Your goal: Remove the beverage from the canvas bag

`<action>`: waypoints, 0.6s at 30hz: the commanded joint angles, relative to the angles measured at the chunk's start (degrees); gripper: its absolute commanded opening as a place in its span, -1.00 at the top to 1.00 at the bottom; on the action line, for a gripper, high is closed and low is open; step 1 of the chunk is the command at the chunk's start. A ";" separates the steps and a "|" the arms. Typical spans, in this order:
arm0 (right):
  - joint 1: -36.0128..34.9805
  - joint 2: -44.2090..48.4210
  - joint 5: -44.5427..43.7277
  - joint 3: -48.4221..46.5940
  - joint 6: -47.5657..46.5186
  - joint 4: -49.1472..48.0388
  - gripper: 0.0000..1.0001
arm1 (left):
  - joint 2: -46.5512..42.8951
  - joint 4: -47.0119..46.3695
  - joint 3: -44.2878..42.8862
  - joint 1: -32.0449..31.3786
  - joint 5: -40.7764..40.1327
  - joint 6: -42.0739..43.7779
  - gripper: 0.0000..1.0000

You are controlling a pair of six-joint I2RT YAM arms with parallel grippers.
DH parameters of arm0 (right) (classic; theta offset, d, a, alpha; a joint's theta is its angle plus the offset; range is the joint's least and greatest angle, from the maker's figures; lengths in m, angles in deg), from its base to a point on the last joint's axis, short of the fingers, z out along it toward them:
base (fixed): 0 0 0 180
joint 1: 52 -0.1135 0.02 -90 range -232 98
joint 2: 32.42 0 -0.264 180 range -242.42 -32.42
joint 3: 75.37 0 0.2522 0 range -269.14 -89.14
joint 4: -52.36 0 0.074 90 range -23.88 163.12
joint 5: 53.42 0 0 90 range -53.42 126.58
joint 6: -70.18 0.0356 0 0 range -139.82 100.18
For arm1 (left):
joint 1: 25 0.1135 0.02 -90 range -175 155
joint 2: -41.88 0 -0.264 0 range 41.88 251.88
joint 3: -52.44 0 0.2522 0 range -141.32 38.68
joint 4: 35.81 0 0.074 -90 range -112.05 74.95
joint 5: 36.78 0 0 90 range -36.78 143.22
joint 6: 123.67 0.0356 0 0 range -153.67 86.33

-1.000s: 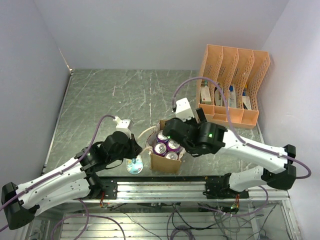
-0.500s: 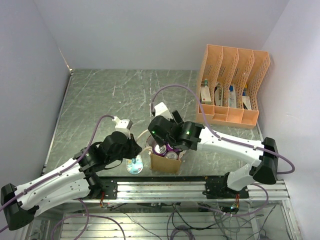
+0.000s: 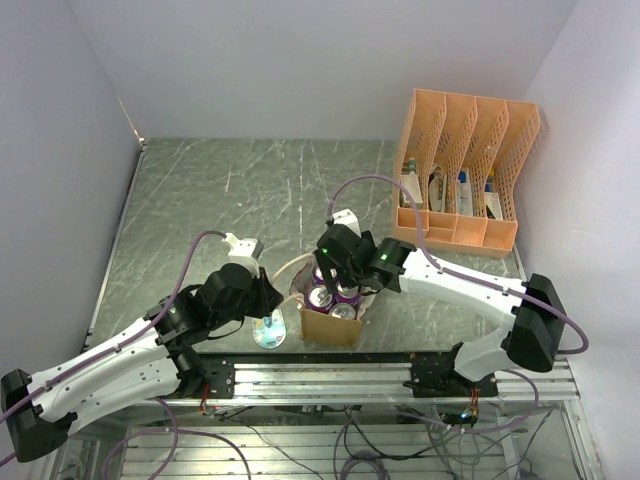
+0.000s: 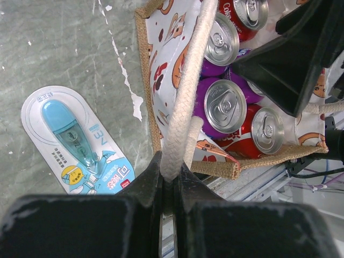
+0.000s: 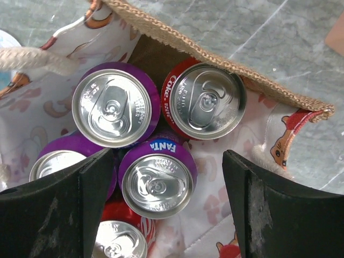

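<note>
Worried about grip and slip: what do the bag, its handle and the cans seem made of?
The canvas bag looks like coarse woven jute or burlap, matte, judging by its fibrous rim; the lining seems smooth printed cloth. The handle is twisted cream rope, probably cotton. The cans have shiny metal lids, likely aluminium.

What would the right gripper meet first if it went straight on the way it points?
Probably the purple Fanta can, centred under the open right gripper in the canvas bag; depth is unclear.

"FANTA" on a purple can (image 5: 157, 180), "Coke" on the red can (image 5: 204, 100) beside it.
</note>
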 commanded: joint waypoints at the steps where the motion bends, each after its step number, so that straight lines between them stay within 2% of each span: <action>1: 0.79 -2.42 0.78 -1.83 6.99 2.88 -0.62 | -0.45 1.50 -0.77 0.20 0.05 -0.20 0.86; 18: -0.96 -1.74 4.89 2.69 11.97 4.15 -0.53 | 1.92 -1.03 -0.82 0.19 0.88 0.09 0.86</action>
